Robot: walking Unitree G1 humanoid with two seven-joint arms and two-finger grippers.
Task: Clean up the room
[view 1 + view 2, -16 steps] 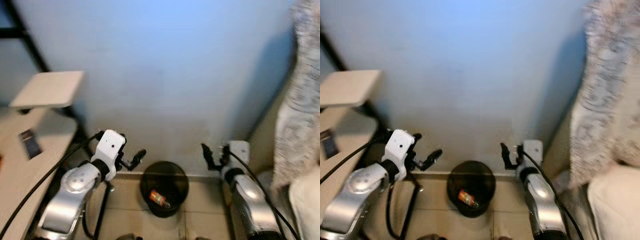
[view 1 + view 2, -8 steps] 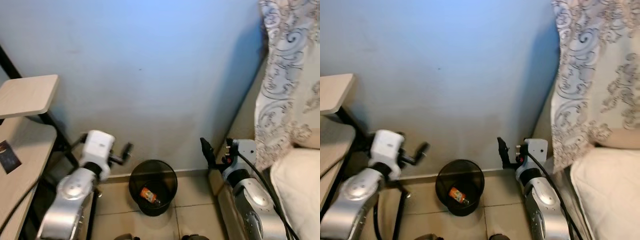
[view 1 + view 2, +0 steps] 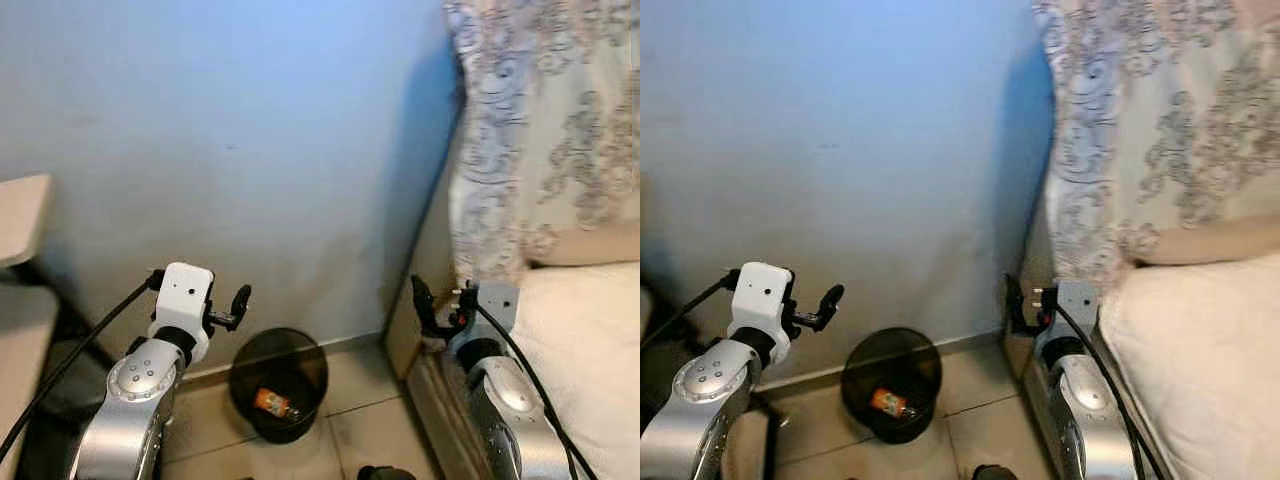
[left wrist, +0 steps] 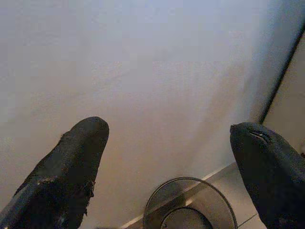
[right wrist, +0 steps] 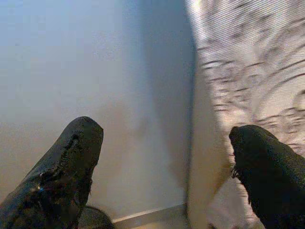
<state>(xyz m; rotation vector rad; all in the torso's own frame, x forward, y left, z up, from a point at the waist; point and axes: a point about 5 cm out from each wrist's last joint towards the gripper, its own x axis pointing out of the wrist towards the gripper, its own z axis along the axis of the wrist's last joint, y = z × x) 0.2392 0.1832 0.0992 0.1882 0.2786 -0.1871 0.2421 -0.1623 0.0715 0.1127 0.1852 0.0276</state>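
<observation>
Fingers spread on both grippers

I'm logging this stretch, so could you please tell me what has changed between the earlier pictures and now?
The camera has swung to the robot's right: the wooden shelves have slid off to the left edge, and the patterned curtain and bed now show widely. The bin keeps its orange item. The left gripper and right gripper stay open and empty.

There are 1 black bin, 1 orange bottle inside it, and 1 patterned curtain.
</observation>
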